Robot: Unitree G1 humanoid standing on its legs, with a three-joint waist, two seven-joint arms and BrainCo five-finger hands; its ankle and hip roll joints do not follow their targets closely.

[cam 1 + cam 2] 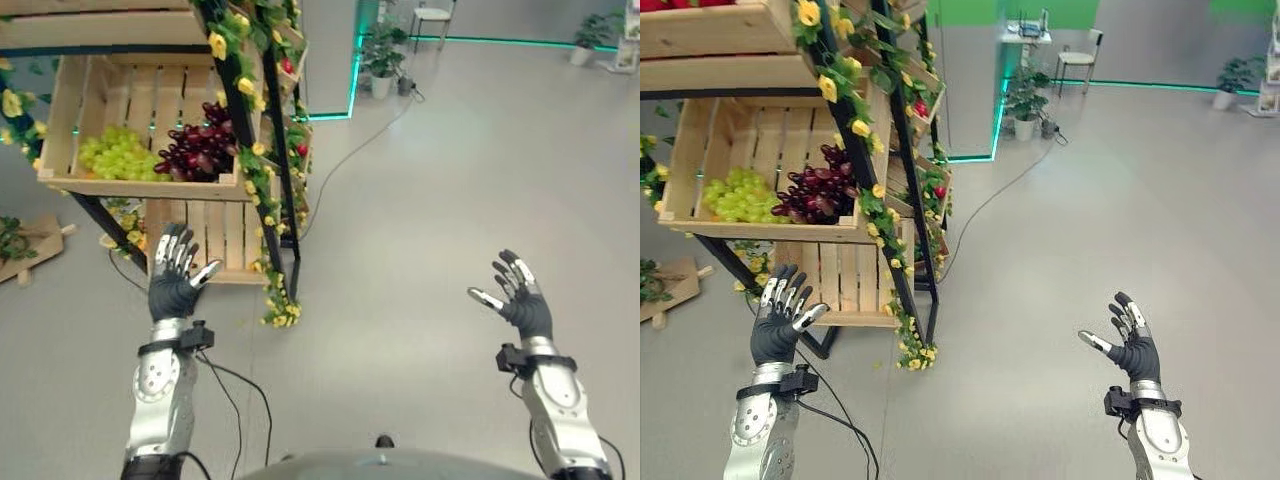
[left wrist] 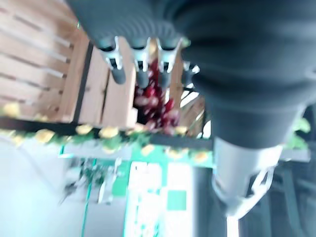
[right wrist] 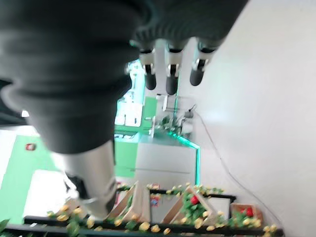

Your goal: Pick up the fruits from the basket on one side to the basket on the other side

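A wooden crate (image 1: 130,95) on a black flower-trimmed rack holds green grapes (image 1: 118,155) and dark red grapes (image 1: 198,148). My left hand (image 1: 173,277) is raised open in front of the lower crate (image 1: 215,235), below the grapes and holding nothing. The left wrist view shows its straight fingers (image 2: 140,64) pointing toward the red grapes (image 2: 155,101). My right hand (image 1: 520,295) hangs open over bare floor at the right, far from the rack, fingers (image 3: 170,74) spread and empty.
The rack's black slanted posts (image 1: 262,150) with yellow flowers stand between the crates and the open grey floor (image 1: 470,170) to the right. More crates with red fruit (image 1: 922,107) sit behind. Potted plants (image 1: 382,60) and a chair stand far back.
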